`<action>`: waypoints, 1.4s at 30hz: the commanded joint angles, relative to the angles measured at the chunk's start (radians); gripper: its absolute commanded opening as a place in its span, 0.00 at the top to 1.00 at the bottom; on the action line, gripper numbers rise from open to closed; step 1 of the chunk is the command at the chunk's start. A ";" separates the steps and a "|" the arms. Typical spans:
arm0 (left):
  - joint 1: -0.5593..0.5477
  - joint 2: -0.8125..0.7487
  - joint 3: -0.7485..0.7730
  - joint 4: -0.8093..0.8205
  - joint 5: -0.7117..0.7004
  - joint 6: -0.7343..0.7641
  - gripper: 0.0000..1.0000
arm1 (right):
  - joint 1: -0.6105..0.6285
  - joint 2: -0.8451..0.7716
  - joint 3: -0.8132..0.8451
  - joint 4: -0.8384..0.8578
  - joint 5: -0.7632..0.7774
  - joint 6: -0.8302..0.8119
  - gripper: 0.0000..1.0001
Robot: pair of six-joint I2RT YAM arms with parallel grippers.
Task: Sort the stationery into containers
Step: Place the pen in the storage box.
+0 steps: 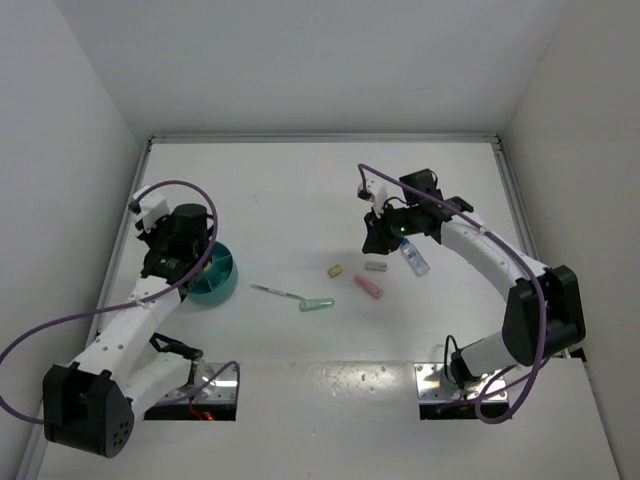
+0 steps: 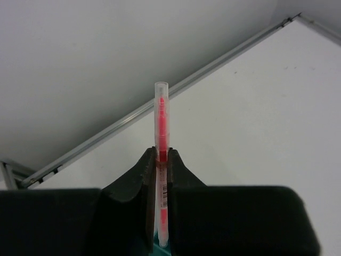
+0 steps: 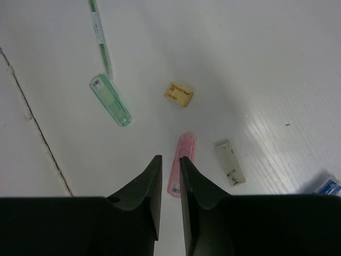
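Note:
My left gripper (image 2: 161,152) is shut on a thin pink-red pen (image 2: 161,122), held upright over the teal cup (image 1: 222,283); a sliver of teal (image 2: 154,246) shows below the pen. My right gripper (image 3: 170,158) hovers over the table with a narrow gap between its fingers and nothing in it, just above the near end of the pink marker (image 3: 186,145). Around it lie a whitish eraser (image 3: 230,162), a tan eraser (image 3: 179,94), a light blue-green marker (image 3: 110,100), a green pen (image 3: 99,37) and the blue-capped bottle (image 3: 327,186).
From above, the loose items form a row mid-table between the cup and the right gripper (image 1: 375,240). The left gripper (image 1: 190,262) hides part of the cup. White walls enclose the table on three sides.

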 commanded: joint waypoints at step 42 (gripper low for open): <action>0.011 0.178 -0.010 0.070 0.144 -0.042 1.00 | 0.006 0.016 0.002 -0.012 -0.060 -0.067 0.74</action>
